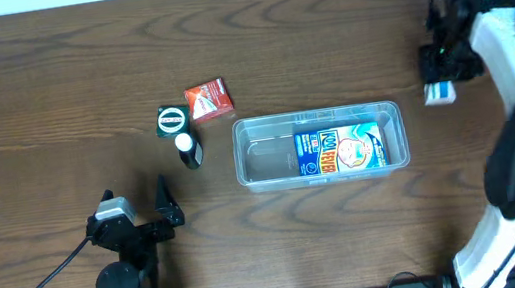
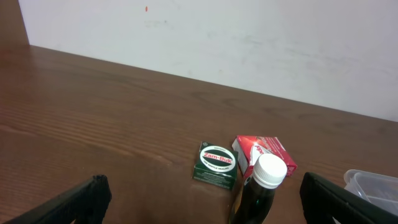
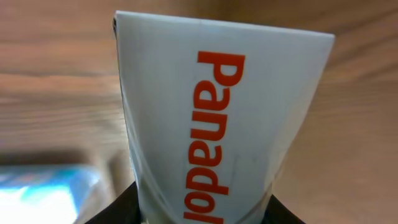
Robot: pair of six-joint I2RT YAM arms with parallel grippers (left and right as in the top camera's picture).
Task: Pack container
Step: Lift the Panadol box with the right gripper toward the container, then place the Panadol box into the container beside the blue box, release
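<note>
Right gripper point(image 1: 438, 78) is pinching the white Panadol box point(image 1: 441, 93) just past the right short end of the container point(image 1: 265, 158), so it's a short hop left along its long axis, while the left gripper point(image 1: 133, 194) sits spread, farther off.

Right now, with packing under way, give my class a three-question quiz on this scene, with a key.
1. True or false: the container holds two boxes.
2. What does the right gripper hold? A) a Panadol box B) a spoon C) nothing
3. Fill the gap: the left gripper is ____.
Key: 1 false, only the Kool Fever box lies in it. 2 A. 3 open, with nothing between its fingers.
</note>
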